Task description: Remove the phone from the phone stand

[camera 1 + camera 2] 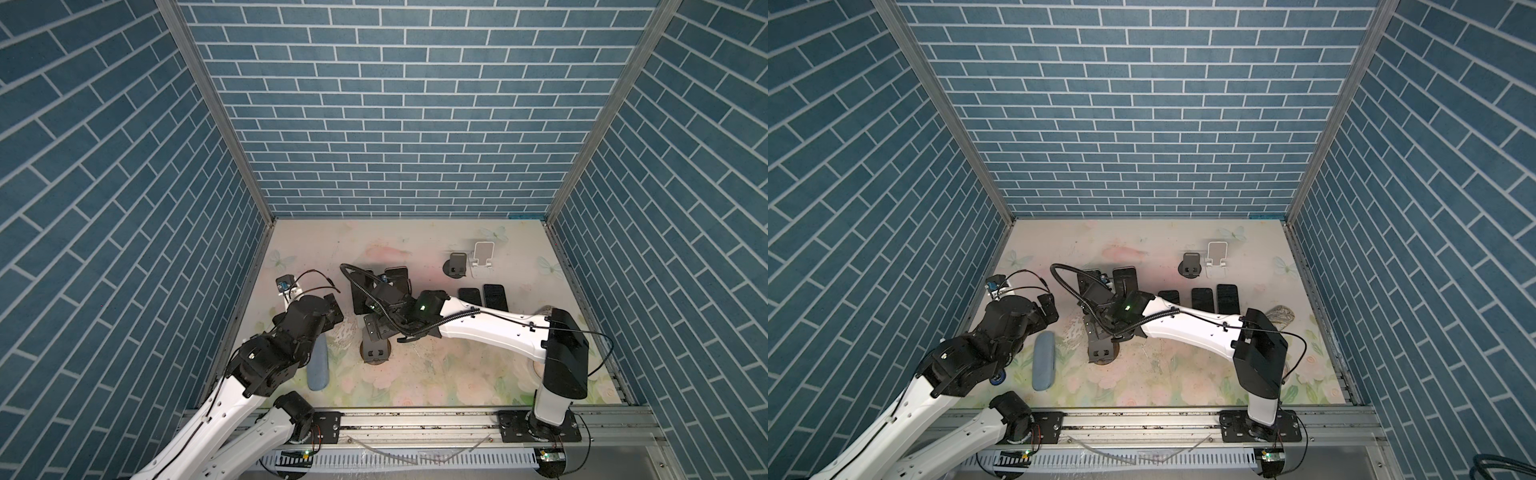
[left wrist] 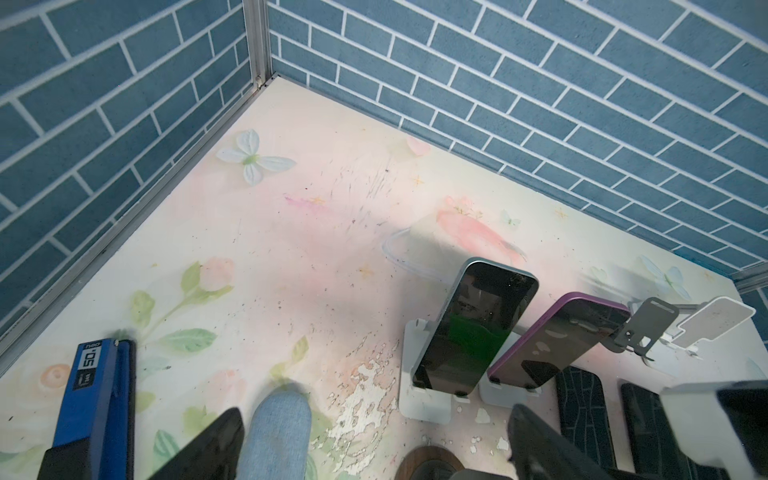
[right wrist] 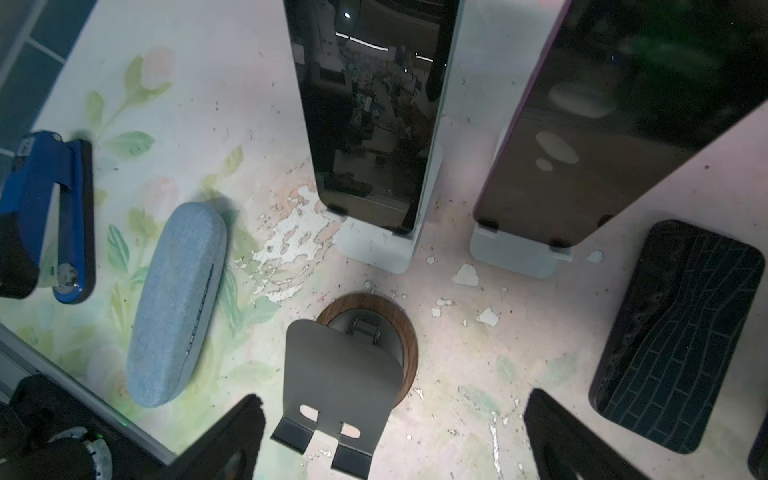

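While both phones (image 3: 365,116) sit docked | right tool (image 3: 390,436) wide, empty (left (image 2: 374,449) too)

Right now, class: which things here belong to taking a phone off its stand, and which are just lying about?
Belong to the job:
- blue-edged phone on its stand
- purple-edged phone on its stand

Lying about:
- glasses case
- stapler
- empty wood-based stand
- flat phones
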{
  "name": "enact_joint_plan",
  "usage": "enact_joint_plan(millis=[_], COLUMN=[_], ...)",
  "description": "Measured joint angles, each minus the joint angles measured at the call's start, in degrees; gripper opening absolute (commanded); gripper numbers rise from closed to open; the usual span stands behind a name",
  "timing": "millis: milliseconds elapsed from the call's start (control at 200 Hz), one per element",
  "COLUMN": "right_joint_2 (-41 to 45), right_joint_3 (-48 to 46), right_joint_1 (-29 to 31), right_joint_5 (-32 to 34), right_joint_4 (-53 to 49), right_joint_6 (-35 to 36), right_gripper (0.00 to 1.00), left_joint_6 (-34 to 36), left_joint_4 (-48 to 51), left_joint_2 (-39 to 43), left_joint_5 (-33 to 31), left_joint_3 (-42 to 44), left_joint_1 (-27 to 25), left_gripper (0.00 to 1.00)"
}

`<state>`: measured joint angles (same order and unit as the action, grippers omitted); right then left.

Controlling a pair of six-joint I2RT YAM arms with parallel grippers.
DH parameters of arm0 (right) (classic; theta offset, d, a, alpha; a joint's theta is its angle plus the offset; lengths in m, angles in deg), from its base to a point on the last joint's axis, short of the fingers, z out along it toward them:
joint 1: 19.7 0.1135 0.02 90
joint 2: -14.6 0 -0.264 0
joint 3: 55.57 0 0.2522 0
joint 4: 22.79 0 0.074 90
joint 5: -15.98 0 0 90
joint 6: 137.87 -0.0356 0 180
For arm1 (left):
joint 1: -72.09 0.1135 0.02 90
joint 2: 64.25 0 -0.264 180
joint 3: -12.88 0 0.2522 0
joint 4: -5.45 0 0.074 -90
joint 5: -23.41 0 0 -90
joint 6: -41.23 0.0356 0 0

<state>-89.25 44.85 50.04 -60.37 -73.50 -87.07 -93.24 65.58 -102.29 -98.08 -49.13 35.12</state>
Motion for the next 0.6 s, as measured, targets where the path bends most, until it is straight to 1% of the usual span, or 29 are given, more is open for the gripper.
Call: enact_joint_plan(millis=[180,325,600], right_joint_2=[-3.2,-4.6,-4.6], right_joint_3=[0.1,1.4,1.5], right_joint_1=[0.3,0.3,0.7], right_joint_5=[-0.9,-1.7,-4.5], right_joint_4=[-1.4,-3.0,-0.3], right_joint_6=[0.3,0.5,0.5], right_gripper=[0.99,0.98,0.98], left_joint_6=[0.4,0.3,0.4], left_joint_4=[0.5,0.6,0.6], left_joint_2=[4.5,5.3,5.6], left_joint_5=[-2.9,-3.7,-3.4], left_joint_3=[5.0,5.0,5.0], left_joint_1=[0.0,0.1,0.1], left_gripper=[1.0,1.0,1.0])
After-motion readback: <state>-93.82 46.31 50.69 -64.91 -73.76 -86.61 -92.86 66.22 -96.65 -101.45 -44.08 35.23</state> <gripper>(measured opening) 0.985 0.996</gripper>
